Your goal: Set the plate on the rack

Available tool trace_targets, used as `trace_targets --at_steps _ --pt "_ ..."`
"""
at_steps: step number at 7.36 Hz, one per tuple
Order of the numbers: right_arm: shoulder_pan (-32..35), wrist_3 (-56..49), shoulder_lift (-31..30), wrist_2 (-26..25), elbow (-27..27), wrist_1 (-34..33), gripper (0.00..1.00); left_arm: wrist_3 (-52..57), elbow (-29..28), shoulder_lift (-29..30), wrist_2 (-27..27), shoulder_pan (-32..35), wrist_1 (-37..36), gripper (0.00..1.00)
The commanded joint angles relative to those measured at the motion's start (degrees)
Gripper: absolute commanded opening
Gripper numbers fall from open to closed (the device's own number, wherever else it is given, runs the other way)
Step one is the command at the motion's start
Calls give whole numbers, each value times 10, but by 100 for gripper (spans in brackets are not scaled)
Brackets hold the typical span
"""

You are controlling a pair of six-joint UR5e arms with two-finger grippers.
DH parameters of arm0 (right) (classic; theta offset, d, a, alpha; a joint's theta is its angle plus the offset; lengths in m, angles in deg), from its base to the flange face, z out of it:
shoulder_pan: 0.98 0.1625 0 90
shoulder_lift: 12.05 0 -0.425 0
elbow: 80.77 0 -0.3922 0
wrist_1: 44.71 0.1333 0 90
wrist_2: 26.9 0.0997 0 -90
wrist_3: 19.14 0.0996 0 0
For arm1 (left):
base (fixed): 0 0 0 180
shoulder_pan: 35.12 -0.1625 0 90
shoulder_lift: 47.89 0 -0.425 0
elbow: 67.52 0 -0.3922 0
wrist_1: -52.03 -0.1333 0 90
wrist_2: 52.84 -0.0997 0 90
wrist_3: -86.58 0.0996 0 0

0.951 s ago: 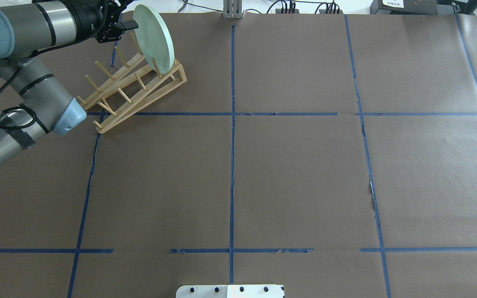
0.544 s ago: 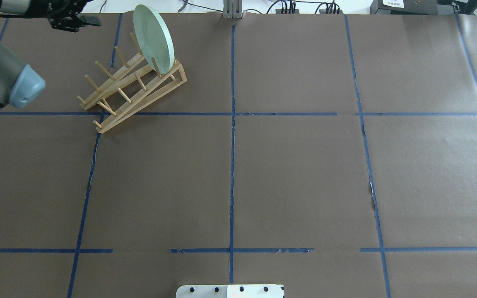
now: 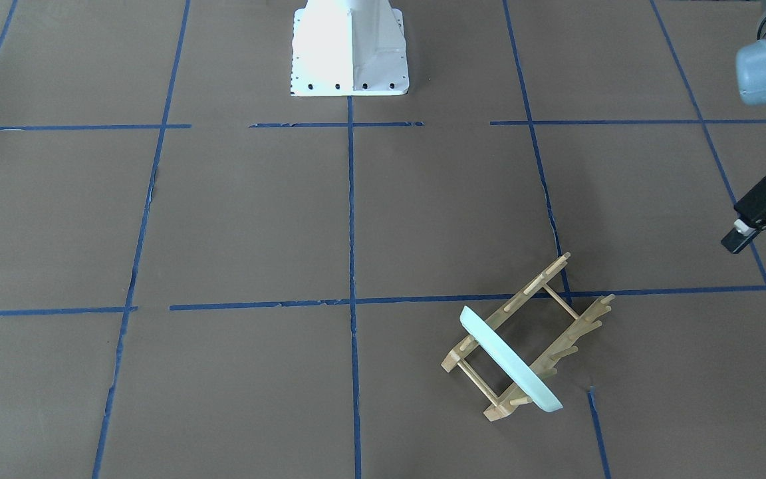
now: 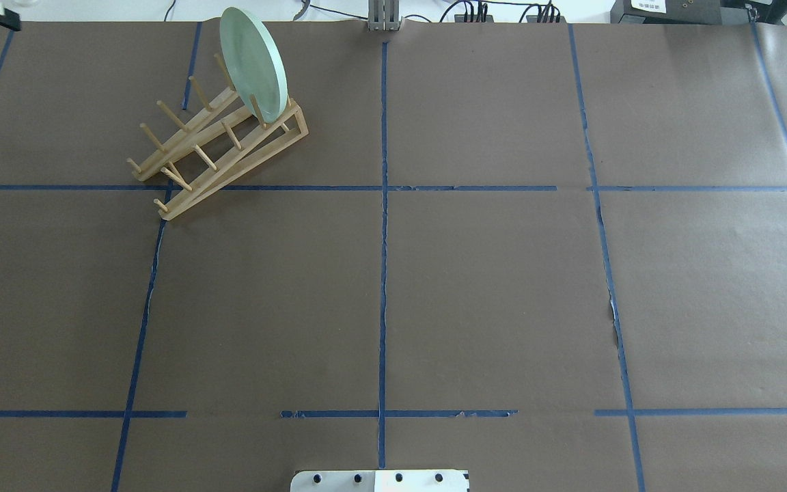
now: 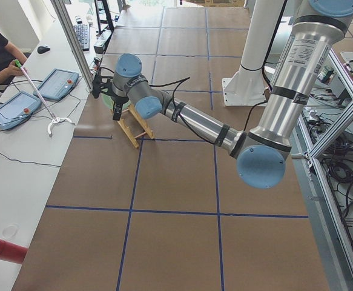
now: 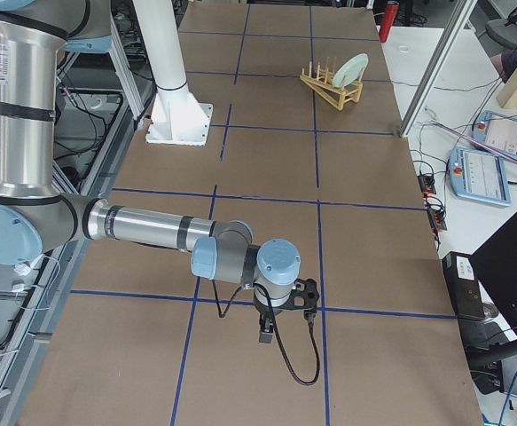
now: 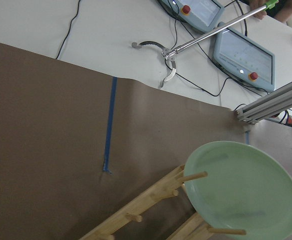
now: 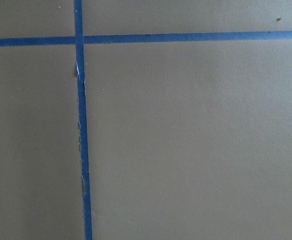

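The pale mint-green plate (image 4: pixel 253 65) stands on edge between the pegs at the far end of the light-wood rack (image 4: pixel 216 147), free of any gripper. Both also show in the front view, the plate (image 3: pixel 509 359) and the rack (image 3: pixel 529 289), and in the left wrist view, the plate (image 7: pixel 243 192) and the rack (image 7: pixel 135 217). My left gripper (image 3: pixel 759 245) is open and empty, well off to the side of the rack, at that view's right edge. My right gripper (image 6: pixel 285 306) hovers over bare table far from the rack; it is open.
The white robot base (image 3: pixel 348 46) stands at the table's near middle. Beyond the far edge lie operator consoles (image 7: pixel 243 50) and a metal grabber tool (image 7: pixel 166 55). An aluminium post (image 4: pixel 383 17) stands at the far edge. Blue tape lines cross the brown table.
My left gripper has pulled away from the plate's rim to the left, and the arm has left most of the overhead view. The plate stays standing in the rack.
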Motion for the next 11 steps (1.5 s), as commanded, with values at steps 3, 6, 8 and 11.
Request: trace_targets --at_steps 3,6,8,11 --pt "0 0 0 0 1 0 100 496 -63 -78 -8 158 -218 100" --pt "0 0 0 0 0 0 100 555 -91 -151 -8 163 -266 100" --pt "0 0 0 0 0 0 100 552 -82 -198 -2 162 -259 100" --pt "0 0 0 0 1 0 100 550 -73 -187 -1 161 -267 100"
